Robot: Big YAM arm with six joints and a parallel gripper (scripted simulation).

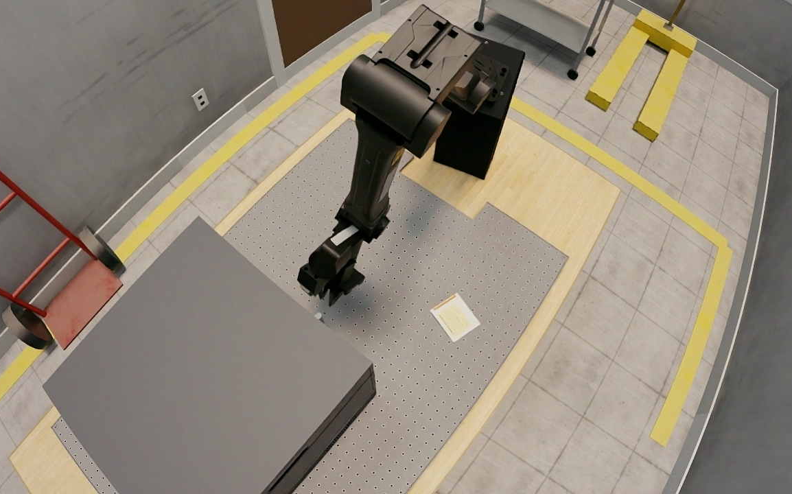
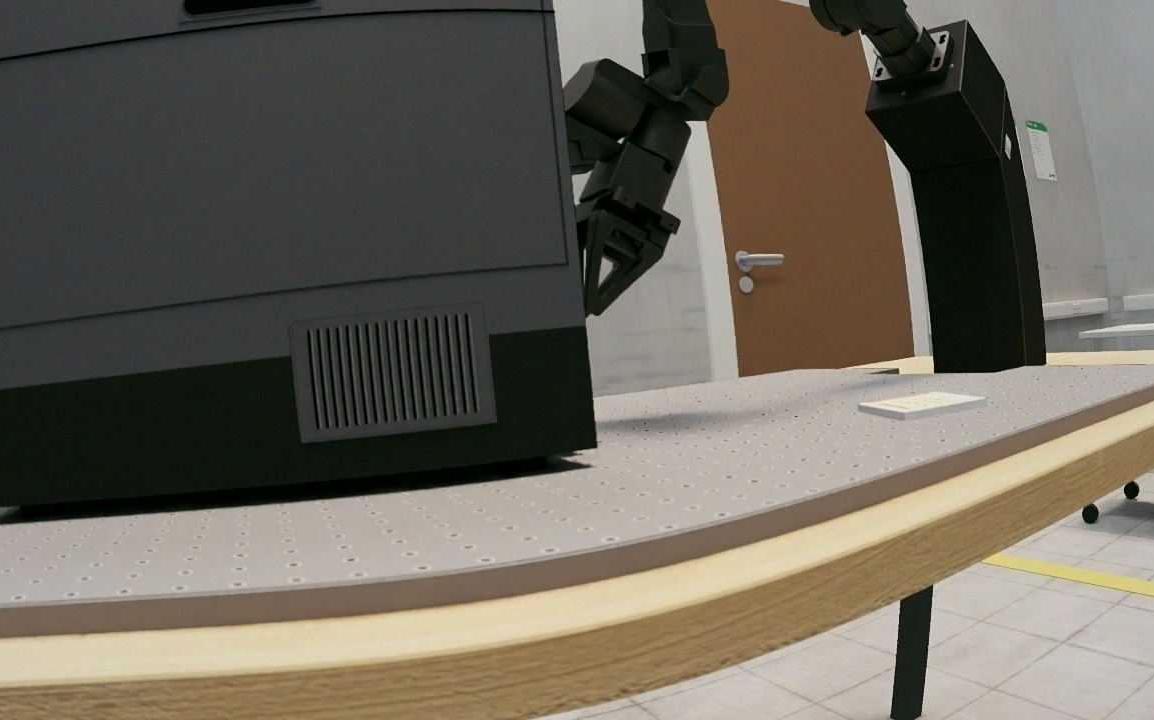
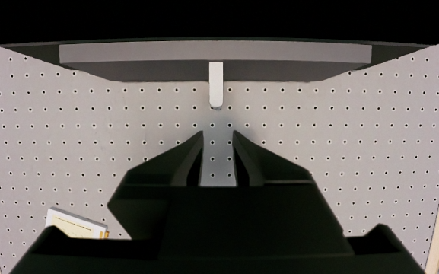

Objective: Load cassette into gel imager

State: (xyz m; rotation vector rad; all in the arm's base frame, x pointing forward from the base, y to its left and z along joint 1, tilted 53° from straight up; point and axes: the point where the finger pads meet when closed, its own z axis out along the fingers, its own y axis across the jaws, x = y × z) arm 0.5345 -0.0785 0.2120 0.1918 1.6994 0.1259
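The gel imager IM is a large grey box standing upright on the perforated plate. Its drawer front faces my gripper and looks shut or nearly so; the glass and corner marks are hidden. A pale bar handle sticks out from the middle of the drawer front. My gripper points down just in front of the handle, its fingers a narrow gap apart with nothing between them. The white cassette FINISHED, with a yellow face, lies flat on the plate away from the gripper.
The perforated plate lies on a wooden table with pale edges. The arm's black pedestal stands at the far end. A red hand truck and a yellow pallet jack stand on the floor.
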